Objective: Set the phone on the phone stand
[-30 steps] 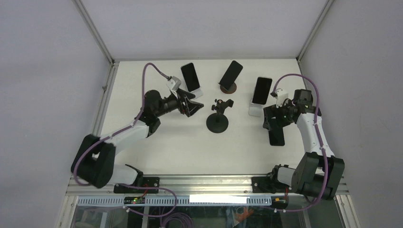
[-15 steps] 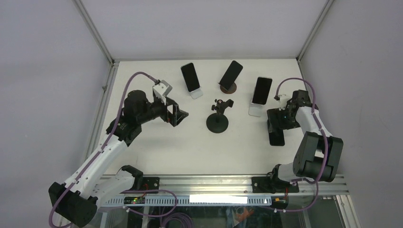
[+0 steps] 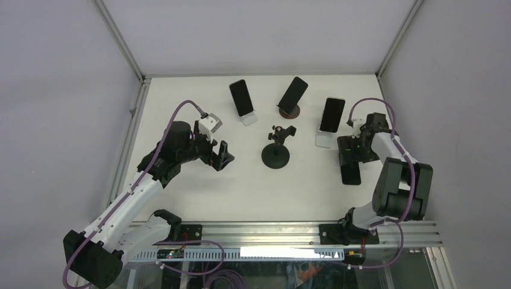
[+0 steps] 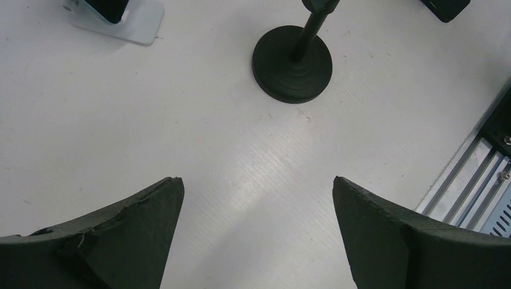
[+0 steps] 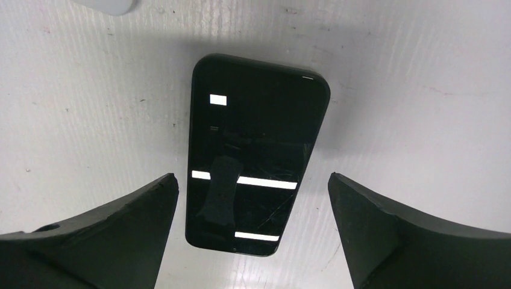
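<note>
A white, finely ribbed tabletop (image 3: 241, 186) is shown. Along its far side are set a left white stand (image 3: 249, 117), a dark round stand (image 3: 288, 112) and a right white stand (image 3: 323, 139). Nearer, a black round-based phone stand (image 3: 276, 156) is placed centrally. A phone (image 5: 256, 156) is laid flat, glossy face up, toward the right.

Left claw (image 4: 256, 180) gaping wide above the white table (image 4: 150, 120) — black round-based phone stand (image 4: 293, 63) just ahead.
</note>
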